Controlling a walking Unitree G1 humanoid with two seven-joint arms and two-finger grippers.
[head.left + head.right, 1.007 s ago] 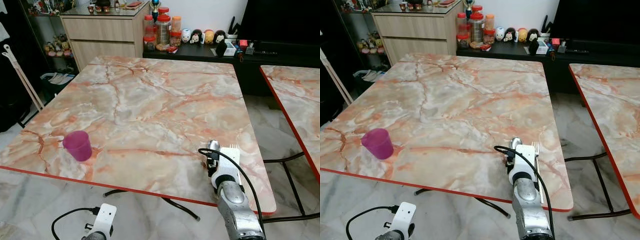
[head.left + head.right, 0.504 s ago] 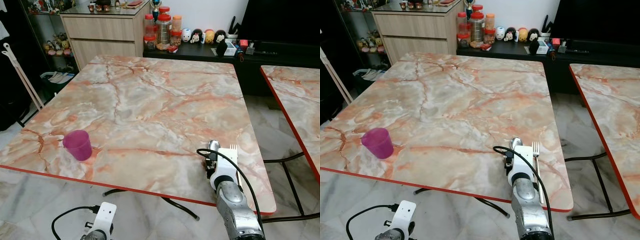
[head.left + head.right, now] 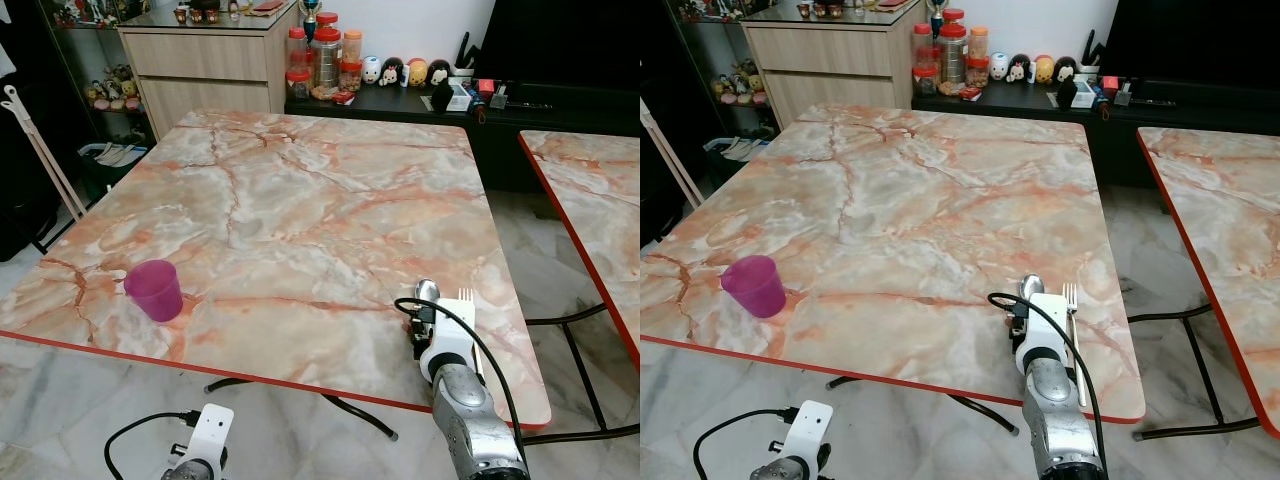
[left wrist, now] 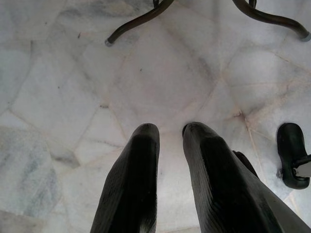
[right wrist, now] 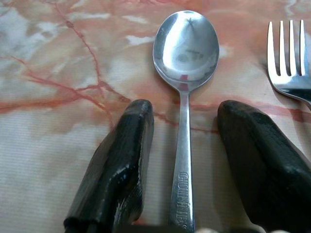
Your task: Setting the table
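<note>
R gripper [image 5: 182, 126] sits low at near-right table [image 3: 300, 200] edge w/ fingers spread wide either side of the spoon [image 5: 184, 87], handle running straight back btwn them, bowl pointing away, fork [image 5: 289, 63] just beside; L arm idle

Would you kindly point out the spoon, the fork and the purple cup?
spoon [image 5: 185, 48], right wrist view, on its bowl.
fork [image 5: 287, 80], right wrist view, below its tines.
purple cup [image 3: 155, 292], left eye view, on its side wall.
</note>
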